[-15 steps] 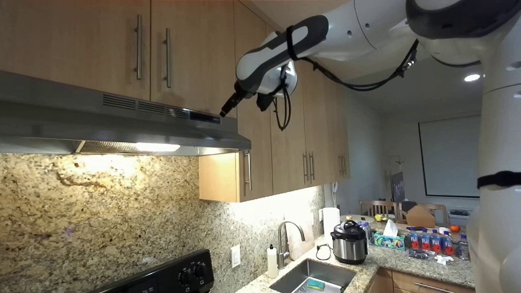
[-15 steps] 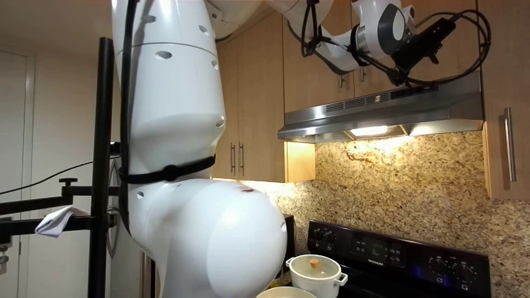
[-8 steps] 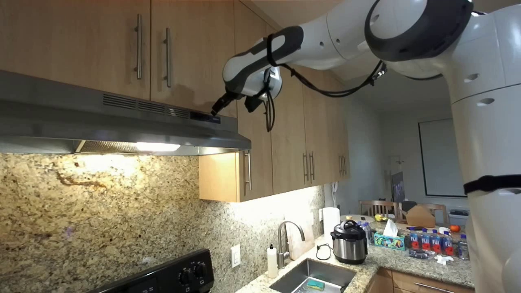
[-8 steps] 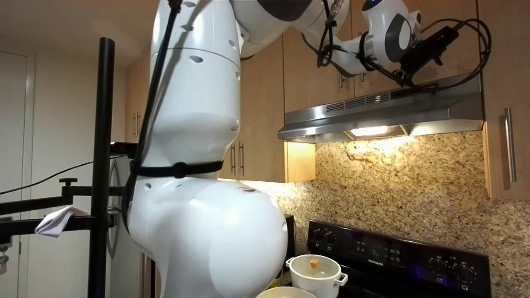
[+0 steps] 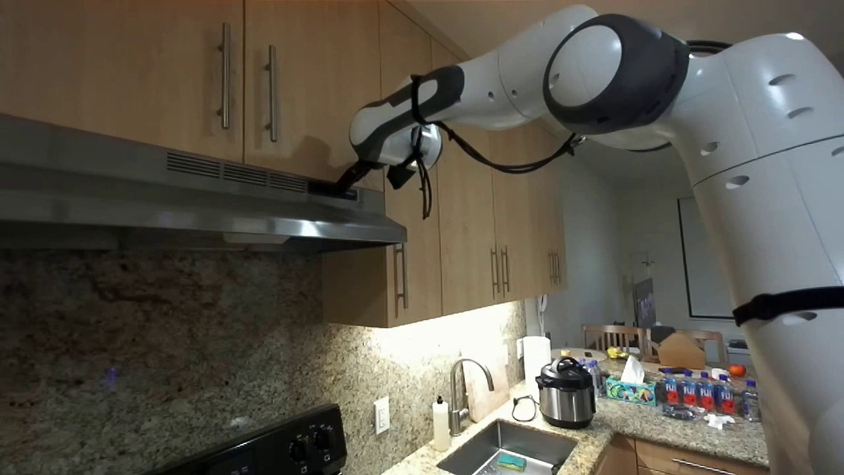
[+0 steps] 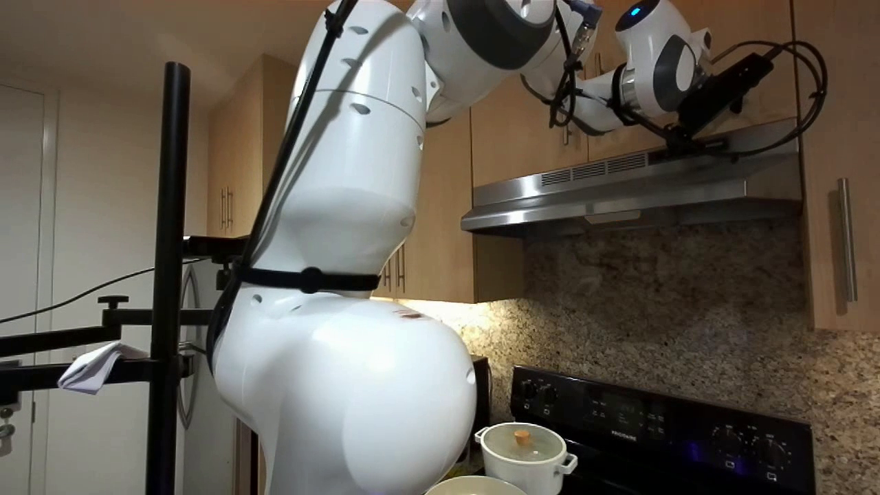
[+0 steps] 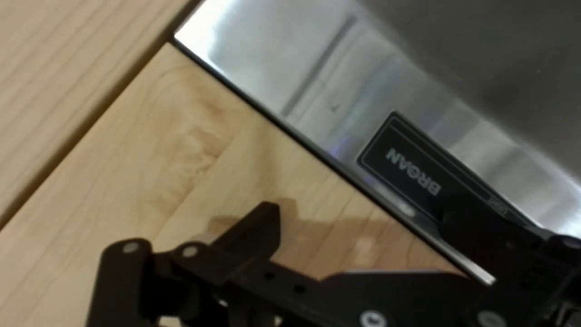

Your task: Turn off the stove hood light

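BROAN panel partly hidden behind the gripper

- We see the hood beneath the cabinets, above the stove.
- In front of the hood's panel, we have one of the fingers.
- We see a sponge in the sink.

Hood light gone dark (backsplash above stove dimmed too); end effector moved in to control panel.
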